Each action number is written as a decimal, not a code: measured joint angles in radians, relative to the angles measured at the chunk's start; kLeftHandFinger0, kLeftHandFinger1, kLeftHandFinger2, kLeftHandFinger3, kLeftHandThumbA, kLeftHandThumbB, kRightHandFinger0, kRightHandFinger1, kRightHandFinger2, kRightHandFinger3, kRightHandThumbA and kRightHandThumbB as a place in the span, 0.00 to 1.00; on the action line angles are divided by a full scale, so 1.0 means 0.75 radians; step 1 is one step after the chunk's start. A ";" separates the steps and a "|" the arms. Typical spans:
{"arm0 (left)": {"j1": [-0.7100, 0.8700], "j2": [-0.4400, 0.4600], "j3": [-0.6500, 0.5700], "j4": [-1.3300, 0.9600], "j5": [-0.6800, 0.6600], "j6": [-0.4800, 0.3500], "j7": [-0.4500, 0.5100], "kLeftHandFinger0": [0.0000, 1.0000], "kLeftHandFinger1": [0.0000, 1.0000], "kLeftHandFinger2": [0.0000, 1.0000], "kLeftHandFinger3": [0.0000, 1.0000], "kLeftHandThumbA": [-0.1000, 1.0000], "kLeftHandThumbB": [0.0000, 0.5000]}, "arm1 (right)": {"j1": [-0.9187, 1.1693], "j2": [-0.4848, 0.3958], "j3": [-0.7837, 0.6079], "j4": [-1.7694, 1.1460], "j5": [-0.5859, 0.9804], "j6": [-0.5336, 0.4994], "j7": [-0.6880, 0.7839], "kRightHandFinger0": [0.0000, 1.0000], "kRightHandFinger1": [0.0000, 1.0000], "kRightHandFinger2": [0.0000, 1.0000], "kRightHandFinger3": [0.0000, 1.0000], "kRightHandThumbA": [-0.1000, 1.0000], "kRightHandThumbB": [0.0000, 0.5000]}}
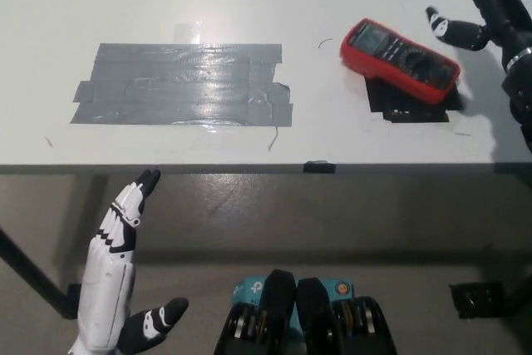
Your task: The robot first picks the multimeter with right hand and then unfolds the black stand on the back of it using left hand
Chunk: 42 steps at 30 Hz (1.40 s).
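The red multimeter (399, 58) lies face up and slanted on the white table, its dark display and dial showing, partly over a black square patch (405, 99). My black right hand (482, 14) is open at the far right, just right of the meter and apart from it. My white left hand (116, 276) hangs open below the table's front edge at the lower left, holding nothing. The stand on the meter's back is hidden.
A wide patch of grey tape (184, 85) covers the table's left middle. The table's front edge (249, 168) runs across the picture, with a small black clip (319, 167) on it. Floor and a table leg show below.
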 measured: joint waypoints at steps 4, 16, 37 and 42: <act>-0.003 0.000 0.002 0.000 -0.006 0.000 0.000 1.00 1.00 1.00 1.00 1.00 0.22 | 0.011 -0.003 -0.041 -0.099 -0.016 -0.001 0.026 1.00 1.00 1.00 1.00 0.45 0.60; -0.128 -0.016 0.011 0.065 -0.019 0.001 -0.006 1.00 1.00 1.00 1.00 1.00 0.19 | 0.161 -0.019 -0.263 -0.740 0.026 0.030 0.109 1.00 1.00 1.00 1.00 0.48 0.57; -0.163 -0.046 0.085 0.313 -0.484 0.206 -0.339 1.00 1.00 1.00 1.00 1.00 0.29 | 1.052 0.365 -0.455 -1.133 0.249 -0.044 0.111 1.00 1.00 1.00 1.00 0.81 0.39; -0.043 -0.068 0.095 0.318 -0.546 0.251 -0.407 1.00 1.00 1.00 1.00 1.00 0.29 | 1.183 0.359 -0.453 -1.071 0.242 -0.062 0.119 1.00 1.00 1.00 1.00 0.72 0.33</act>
